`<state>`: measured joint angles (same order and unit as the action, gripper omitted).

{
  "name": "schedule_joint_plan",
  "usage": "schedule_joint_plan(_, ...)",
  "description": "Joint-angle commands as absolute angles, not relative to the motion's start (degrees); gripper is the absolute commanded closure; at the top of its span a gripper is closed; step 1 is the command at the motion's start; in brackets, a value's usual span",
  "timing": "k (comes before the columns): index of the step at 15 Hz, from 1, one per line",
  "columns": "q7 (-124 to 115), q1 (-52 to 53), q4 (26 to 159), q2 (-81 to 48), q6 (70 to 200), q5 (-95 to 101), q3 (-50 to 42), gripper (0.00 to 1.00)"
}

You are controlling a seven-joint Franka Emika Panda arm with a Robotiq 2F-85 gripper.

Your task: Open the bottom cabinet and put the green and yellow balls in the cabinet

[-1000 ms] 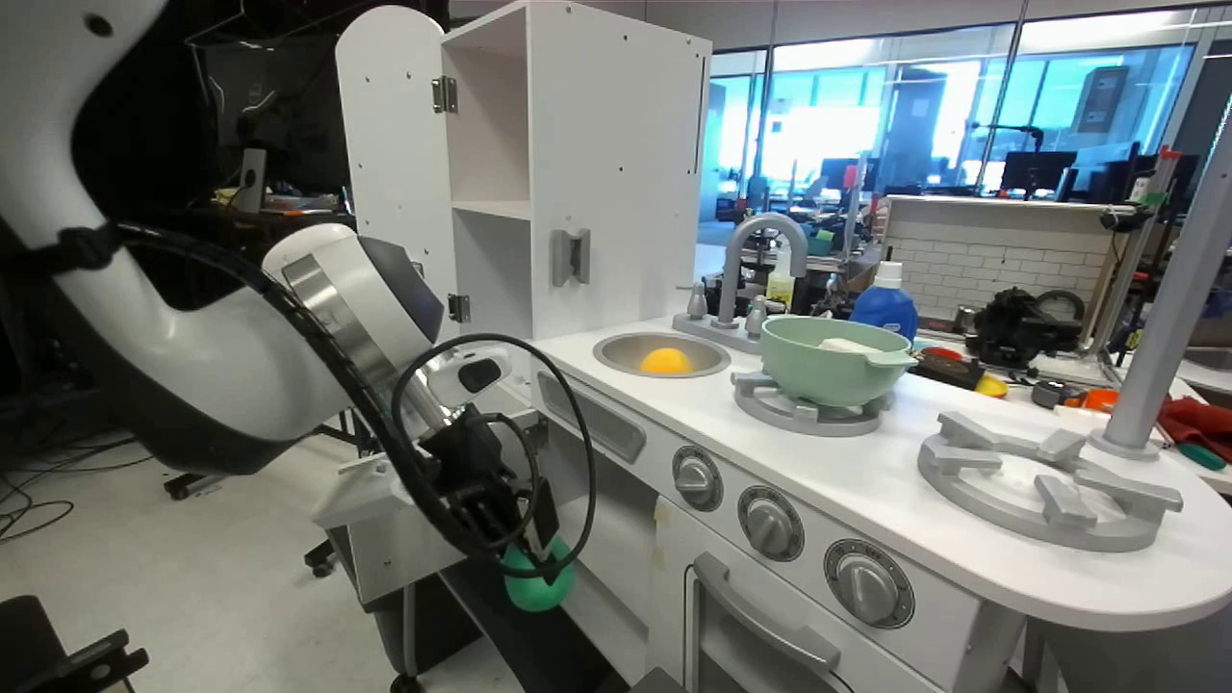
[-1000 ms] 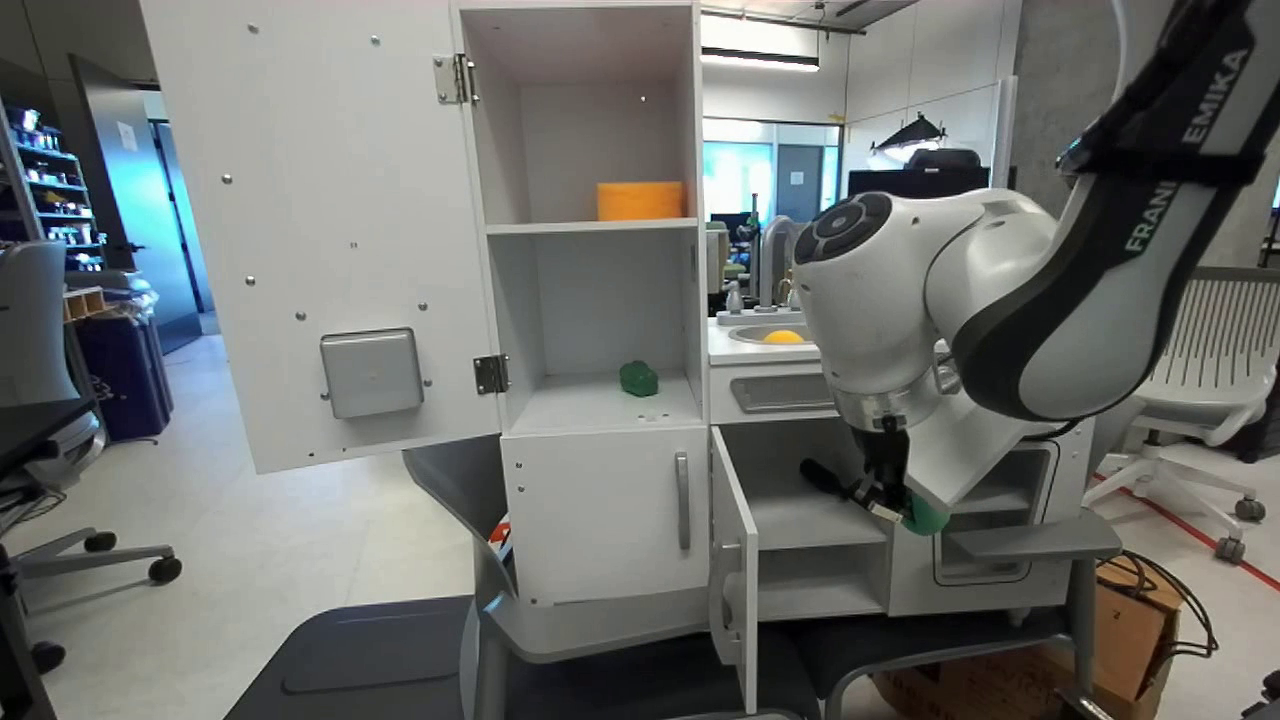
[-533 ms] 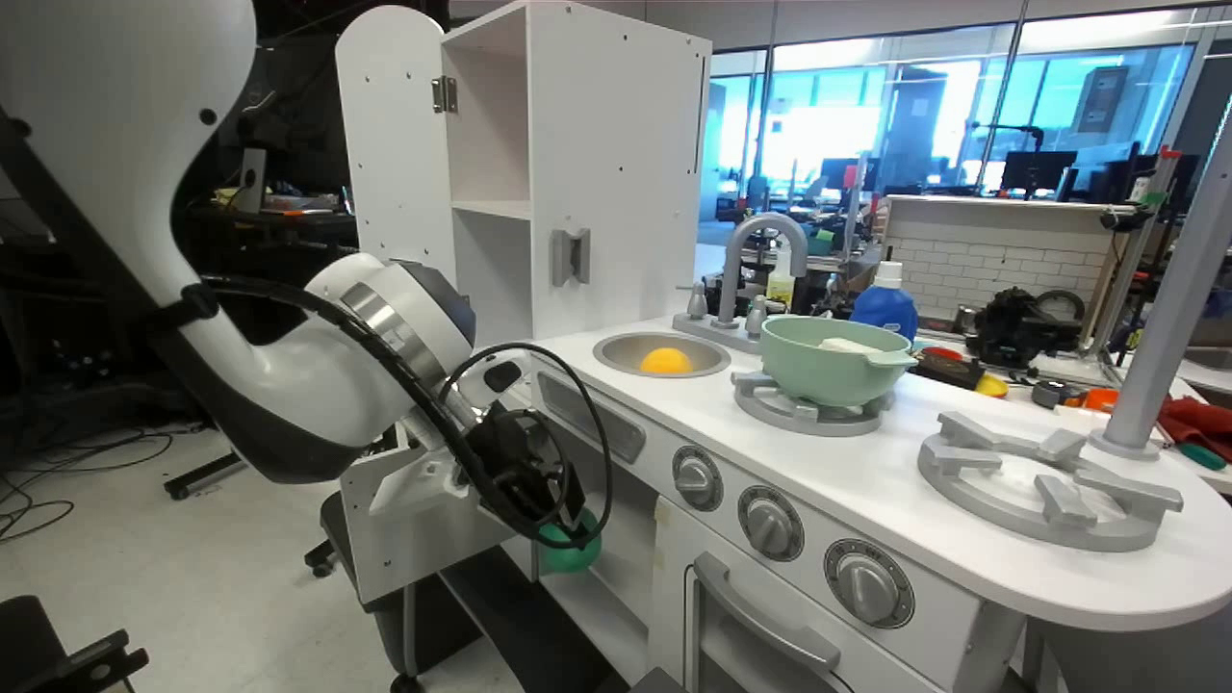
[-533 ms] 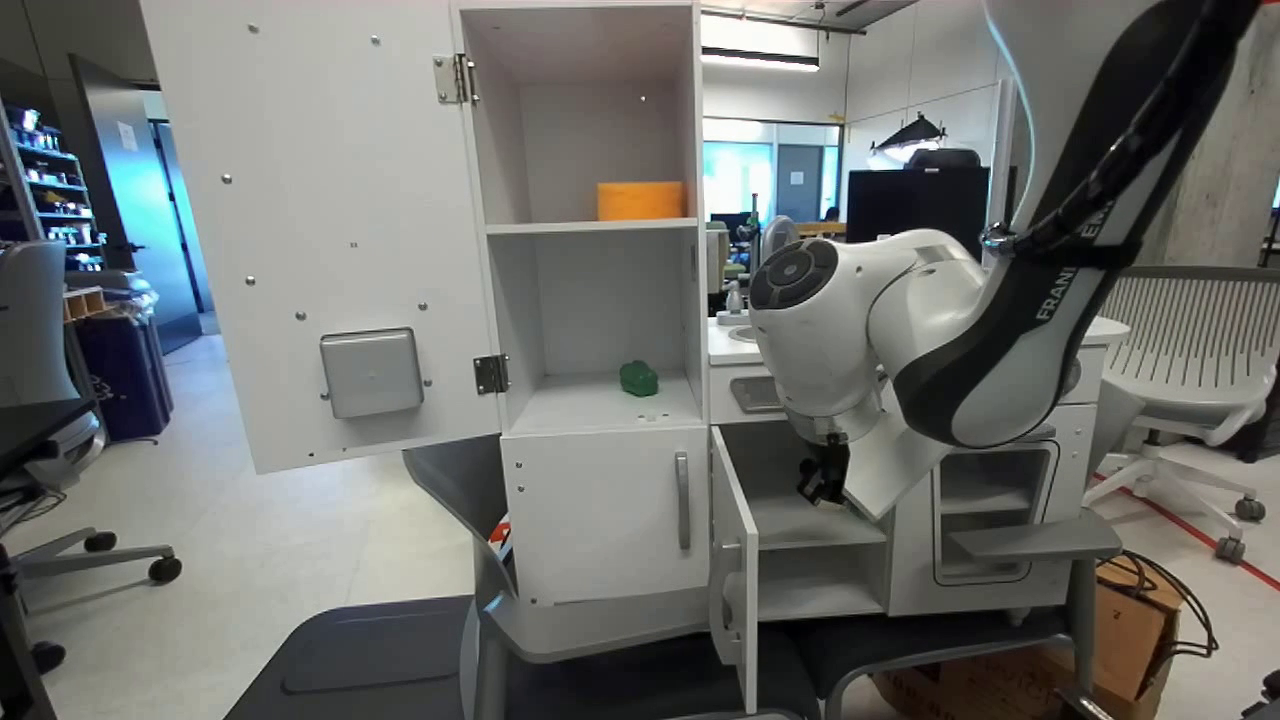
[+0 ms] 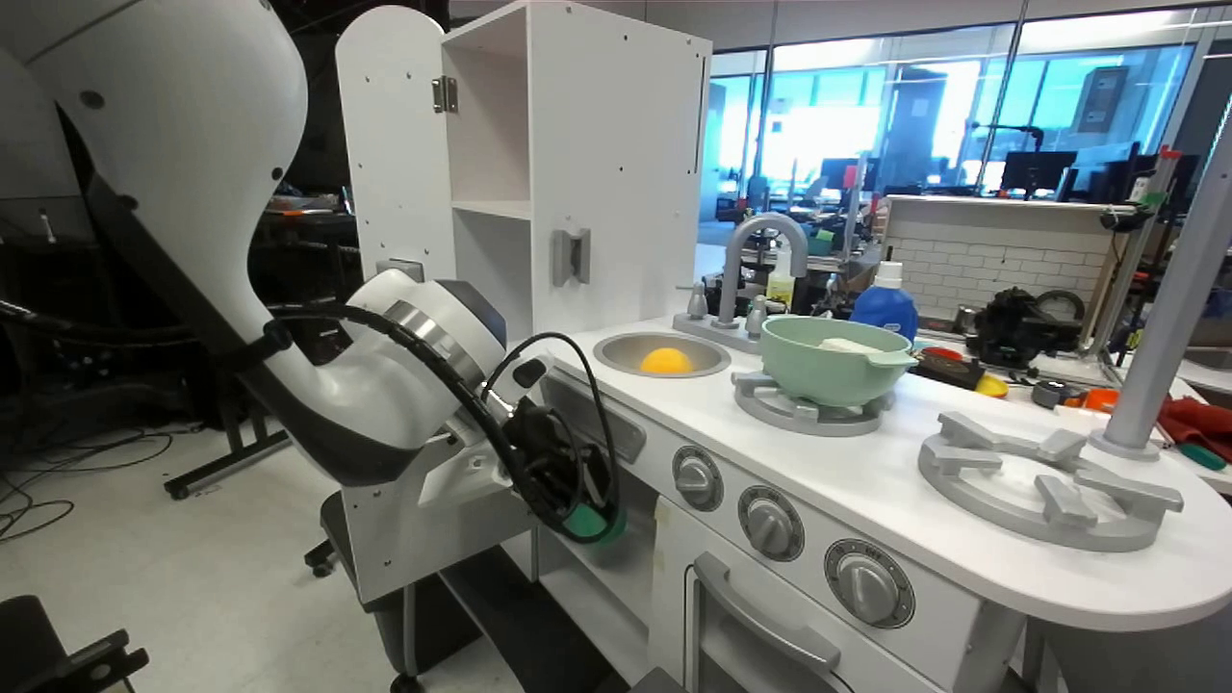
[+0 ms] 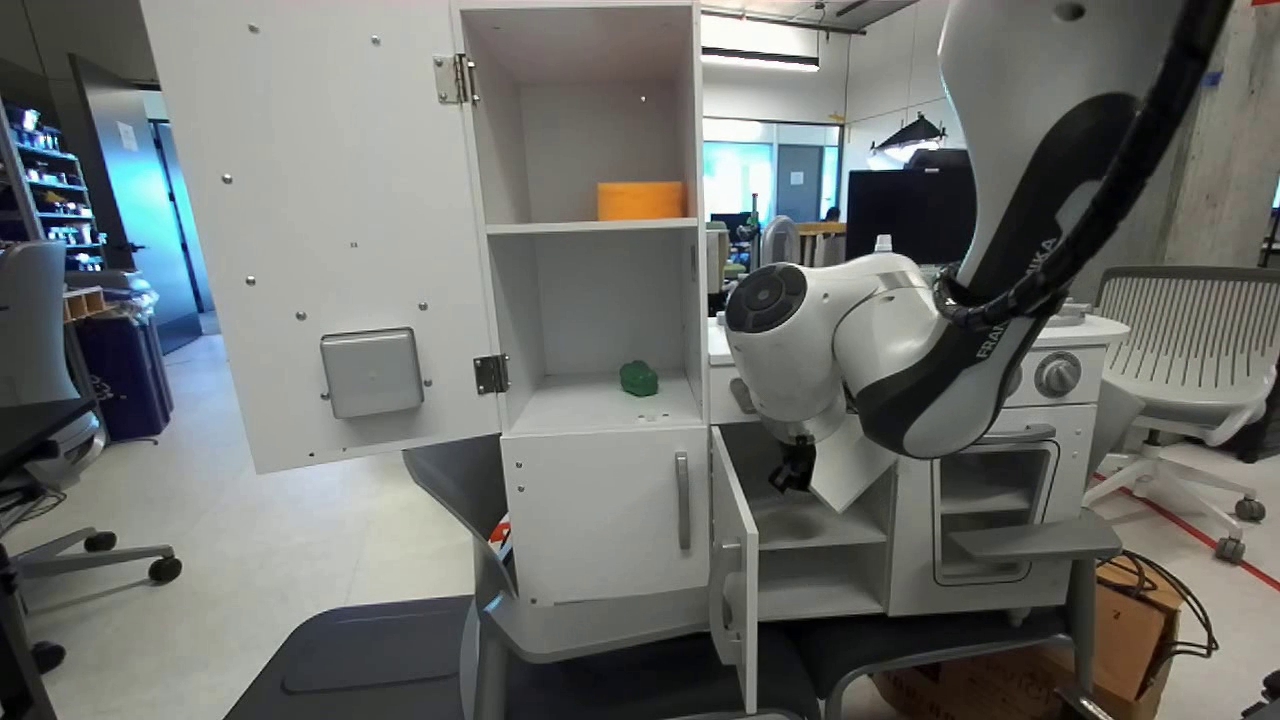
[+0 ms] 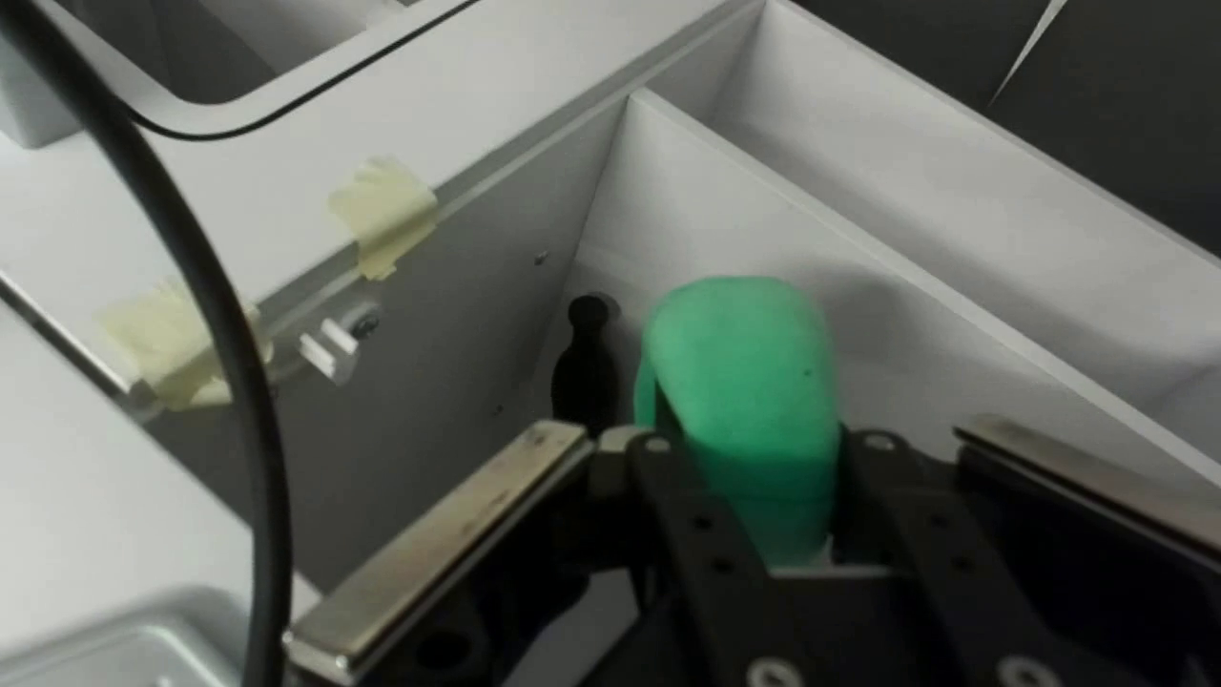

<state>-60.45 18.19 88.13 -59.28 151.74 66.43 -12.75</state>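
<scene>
White worktop (image 5: 847,472) spreads across the lower right in an exterior view; its sink (image 5: 720,359) cradles the yellow ball (image 5: 666,361), presumably stopping it rolling. Near the wrist view's centre, the jaws pinch the green ball (image 7: 749,372) from both sides, facing into the low cabinet (image 7: 706,219), whose door (image 6: 735,575) stands open, seemingly for entry.

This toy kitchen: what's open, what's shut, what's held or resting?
Gripper: closed on the green ball
Green ball: held
Yellow ball: resting in the sink
Cabinet door under sink: open
Tall upper door: open
Lower door with grey handle: shut
Oven door: shut
Bowl: upright on a burner
</scene>
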Motion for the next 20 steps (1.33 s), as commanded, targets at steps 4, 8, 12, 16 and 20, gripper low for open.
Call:
schedule_joint_plan(4,-58.20,16.41,80.97,-63.72,150.20,67.06,-11.47,0.49)
schedule_joint_plan(8,-57.89,16.34,79.42,-64.99,149.68,66.80,-11.43,0.21)
schedule_joint_plan(12,-57.52,15.75,77.58,-66.51,149.12,66.43,-11.31,0.00)
schedule_joint_plan(16,-56.66,14.70,75.65,-67.84,148.43,65.69,-10.80,0.00)
schedule_joint_plan(20,-56.28,14.62,75.86,-67.20,148.54,65.53,-10.02,0.00)
